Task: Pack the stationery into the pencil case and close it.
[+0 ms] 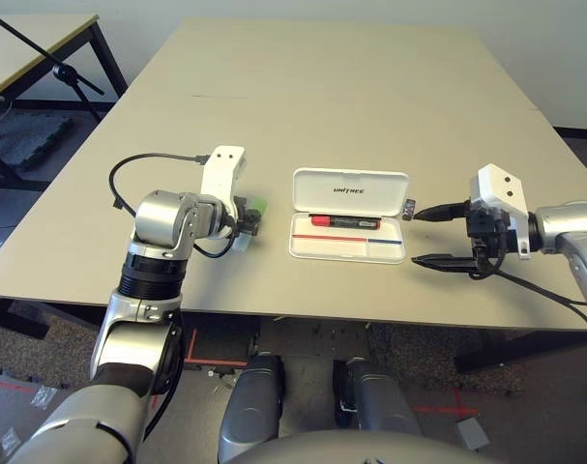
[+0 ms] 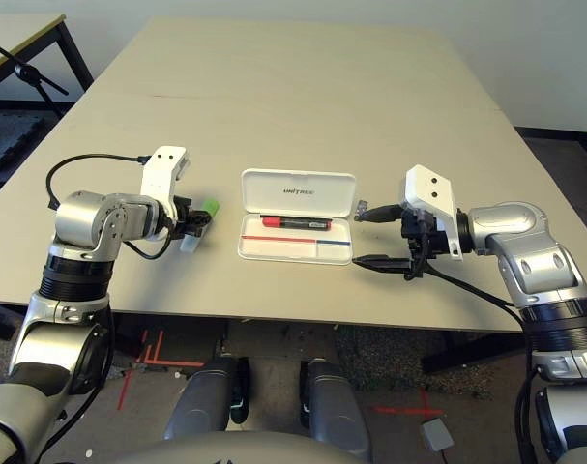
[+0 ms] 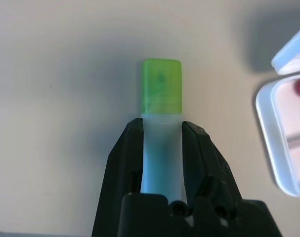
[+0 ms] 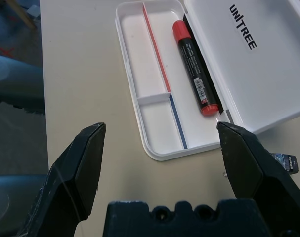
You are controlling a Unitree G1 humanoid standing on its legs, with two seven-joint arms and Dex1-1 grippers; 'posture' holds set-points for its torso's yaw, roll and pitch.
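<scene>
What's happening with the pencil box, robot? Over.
Left gripper shut on green-capped stick. Right gripper open beside open pencil case. Red marker inside. Tiny dark block outside, nothing blocking.

A tan table (image 1: 322, 87) spans the view, with a faint seam across its far half toward 12 o'clock. At 10 o'clock stands a second table (image 1: 27, 43) with black legs, a black stand (image 1: 56, 60) slanting across it. Dark floor mats (image 1: 27, 135) lie under it. At 6 o'clock, red tape marks (image 1: 211, 360) show on the speckled floor (image 1: 409, 377). A pale wall (image 1: 525, 39) rises at 1 o'clock.
</scene>
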